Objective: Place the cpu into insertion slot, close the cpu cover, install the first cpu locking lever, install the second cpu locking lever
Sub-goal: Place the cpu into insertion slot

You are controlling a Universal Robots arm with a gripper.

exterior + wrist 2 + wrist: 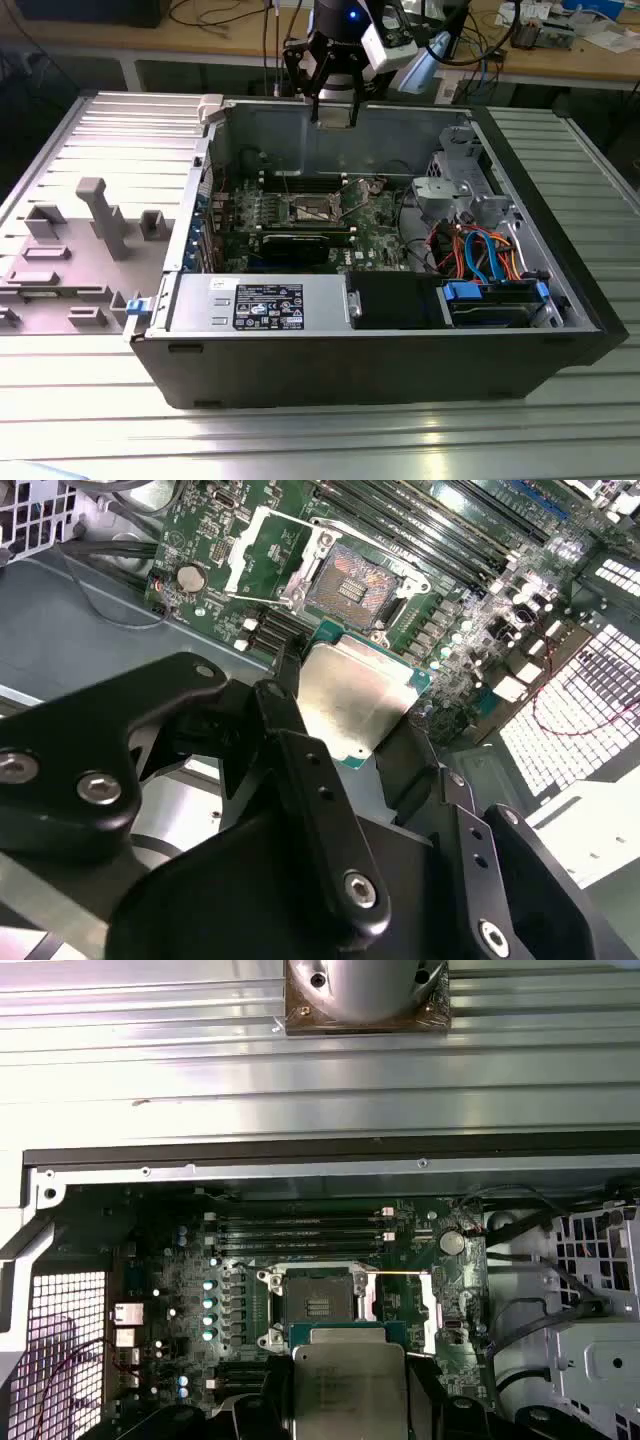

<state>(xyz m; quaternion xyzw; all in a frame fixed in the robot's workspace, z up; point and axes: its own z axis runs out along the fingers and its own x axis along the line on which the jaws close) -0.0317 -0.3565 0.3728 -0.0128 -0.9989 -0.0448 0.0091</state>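
Black two-finger end effector (348, 718): clamped on flat square silvery-grey cpu (358, 698), aloft over the grey computer case (260, 125)'s edge. Square dark-centred insertion slot (350, 580): exposed, thin silvery cpu cover (243, 552) hinged open.

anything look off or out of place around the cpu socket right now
Nothing stands out. The cpu is held flat in the gripper above the board, the insertion slot is bare, and the cpu cover is swung open beside it.

Exterior view: high, far, oblique over computer case (350, 365). Both wrist views: close, facing down; all share insertion slot (313, 208) (355, 580) (318, 1305).
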